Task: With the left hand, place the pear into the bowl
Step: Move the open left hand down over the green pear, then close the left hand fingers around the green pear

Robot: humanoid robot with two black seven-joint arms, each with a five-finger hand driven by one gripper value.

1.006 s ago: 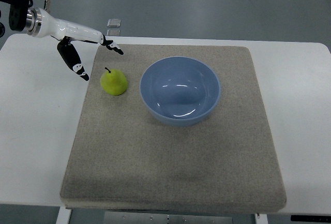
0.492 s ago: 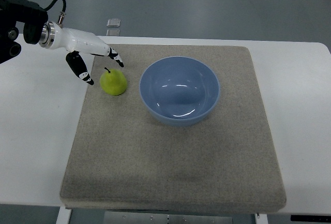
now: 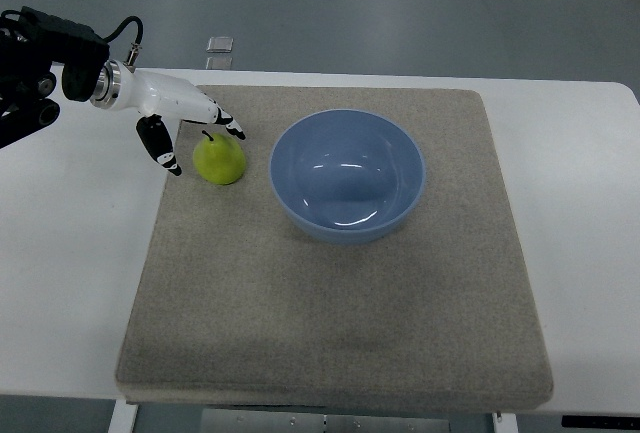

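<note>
A green pear (image 3: 220, 160) with a dark stem lies on the grey mat (image 3: 330, 303), just left of the empty blue bowl (image 3: 348, 175). My left hand (image 3: 205, 143) reaches in from the upper left. Its fingers are spread open around the pear's left and top sides: the thumb (image 3: 160, 147) hangs down at the pear's left, and the other fingers (image 3: 224, 122) stretch over its top. The hand looks close to the fruit but is not closed on it. The right arm is out of view.
The mat covers most of a white table (image 3: 70, 283). A small clear object (image 3: 221, 44) lies on the floor beyond the table's far edge. Bare mat stretches in front of the bowl and pear.
My left hand has moved right and down toward the pear, from above and to its left to straddling it. Pear and bowl have not moved.
</note>
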